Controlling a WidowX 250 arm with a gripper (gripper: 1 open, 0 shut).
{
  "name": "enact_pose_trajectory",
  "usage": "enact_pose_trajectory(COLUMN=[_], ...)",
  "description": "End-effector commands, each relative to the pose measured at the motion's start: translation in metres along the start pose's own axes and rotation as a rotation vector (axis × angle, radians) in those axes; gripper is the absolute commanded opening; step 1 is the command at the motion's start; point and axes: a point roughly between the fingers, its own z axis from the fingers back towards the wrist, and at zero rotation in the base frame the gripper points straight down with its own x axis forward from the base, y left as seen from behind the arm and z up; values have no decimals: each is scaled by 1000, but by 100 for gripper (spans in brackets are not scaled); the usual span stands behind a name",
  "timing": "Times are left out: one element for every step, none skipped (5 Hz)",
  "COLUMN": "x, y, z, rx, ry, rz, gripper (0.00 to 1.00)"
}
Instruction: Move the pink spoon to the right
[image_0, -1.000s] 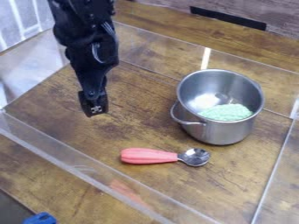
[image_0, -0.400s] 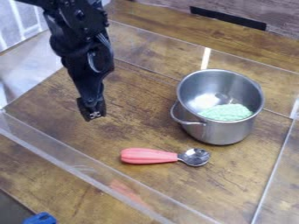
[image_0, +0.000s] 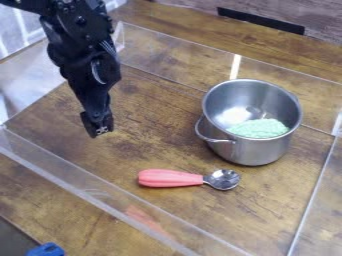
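The pink spoon (image_0: 187, 179) lies flat on the wooden table, its coral handle pointing left and its shiny round bowl (image_0: 223, 179) to the right. My gripper (image_0: 95, 125) hangs from the black arm at the upper left, above and to the left of the spoon, well apart from it. It points steeply down with nothing between its fingers, and the jaws look open.
A steel pot (image_0: 250, 120) with green contents stands right of centre, just behind the spoon's bowl. Clear plastic walls (image_0: 160, 215) fence the wooden table on the front, left and right. A blue object (image_0: 47, 249) peeks in at the bottom left.
The arm and gripper have shifted slightly to the left in the picture. The spoon and pot have stayed where they were.
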Motion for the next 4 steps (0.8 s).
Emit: enact_pose_trajectory(x=[-1, -2, -3, -1], y=[11, 13, 13, 14], z=[4, 4, 5, 8], rx=[31, 38, 33, 23], ry=[-34, -48, -66, -80], rz=[47, 63, 80, 96], gripper=[100, 100, 100, 100])
